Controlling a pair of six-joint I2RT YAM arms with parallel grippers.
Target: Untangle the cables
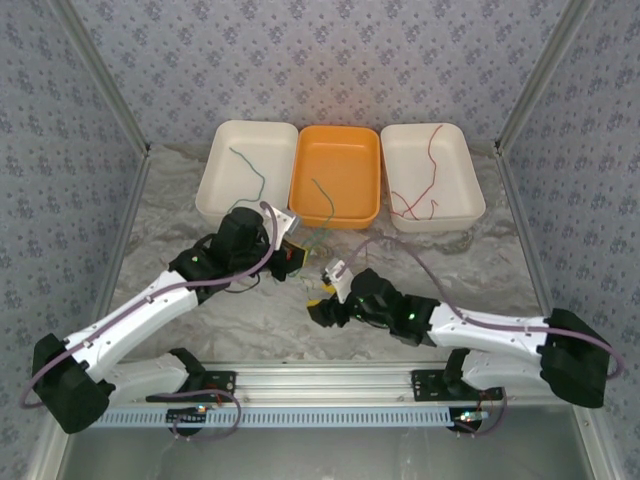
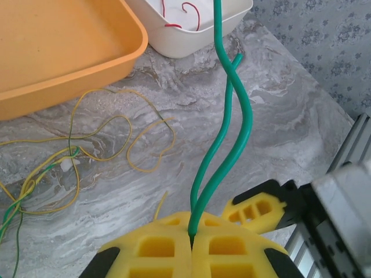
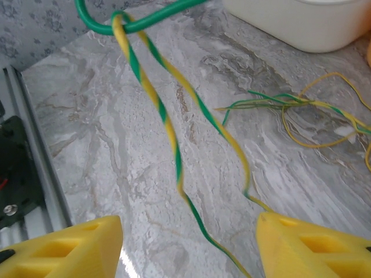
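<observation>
Left wrist: left gripper (image 2: pixel 191 238) pinches green cable (image 2: pixel 218 23).

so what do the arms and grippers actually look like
Left arm and right arm have white links, black joints, and a purple-grey cable looped along each. Left gripper and right gripper have yellow fingers with rectangular cut-outs.

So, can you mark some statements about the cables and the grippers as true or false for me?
The left gripper is shut on a green cable. True.
The right gripper is clamped on the striped cable. False: its fingers stand apart, and the cable hangs between them.
The red cable is held by a gripper. False: it lies in the right white tray.
The striped cable hooks over the green cable. True.
</observation>
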